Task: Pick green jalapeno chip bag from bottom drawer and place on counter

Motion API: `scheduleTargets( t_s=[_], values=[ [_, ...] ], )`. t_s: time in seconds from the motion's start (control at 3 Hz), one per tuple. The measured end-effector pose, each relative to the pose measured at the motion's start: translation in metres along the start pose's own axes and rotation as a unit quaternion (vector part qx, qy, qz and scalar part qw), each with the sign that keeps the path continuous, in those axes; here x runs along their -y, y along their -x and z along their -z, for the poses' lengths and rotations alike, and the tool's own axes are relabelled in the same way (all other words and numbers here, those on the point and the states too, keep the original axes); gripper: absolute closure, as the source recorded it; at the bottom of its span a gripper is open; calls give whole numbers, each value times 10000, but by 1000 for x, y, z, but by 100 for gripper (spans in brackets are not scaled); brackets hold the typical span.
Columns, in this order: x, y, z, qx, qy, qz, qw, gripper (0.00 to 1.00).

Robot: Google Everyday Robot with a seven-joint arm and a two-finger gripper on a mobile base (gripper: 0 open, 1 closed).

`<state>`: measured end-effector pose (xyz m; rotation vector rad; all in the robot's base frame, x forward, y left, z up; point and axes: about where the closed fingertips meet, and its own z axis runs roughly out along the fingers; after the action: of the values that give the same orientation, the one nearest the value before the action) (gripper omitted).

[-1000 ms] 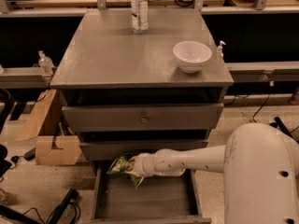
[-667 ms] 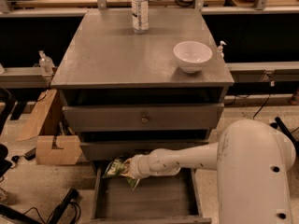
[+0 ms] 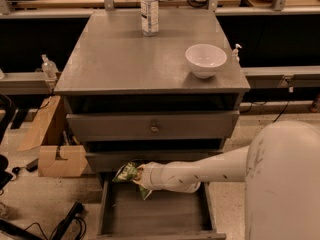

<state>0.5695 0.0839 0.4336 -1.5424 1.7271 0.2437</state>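
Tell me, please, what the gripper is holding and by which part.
The gripper holds the small crinkly green foil chip bag by the end nearest the arm, above the wide grey bottom drawer.

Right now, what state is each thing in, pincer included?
pincer: shut on the green jalapeno chip bag, over the bottom drawer
green jalapeno chip bag: gripped, crumpled, off the drawer floor
bottom drawer: pulled open
water bottle: upright, capped, on the counter
white bowl: upright on the counter

green jalapeno chip bag (image 3: 126,172) (crumpled) at gripper (image 3: 139,177), over bottom drawer (image 3: 155,215)
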Motion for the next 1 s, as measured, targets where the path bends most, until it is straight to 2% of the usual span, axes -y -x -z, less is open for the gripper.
scheduleTargets(
  t_s=[0.33,0.67,1.0],
  values=[
    [35,25,47,-72,-714,-227,9972,100],
    [34,25,46,-72,-694,-228,9973,100],
    [36,27,39,118,-515,-202,9984,100]
  ],
)
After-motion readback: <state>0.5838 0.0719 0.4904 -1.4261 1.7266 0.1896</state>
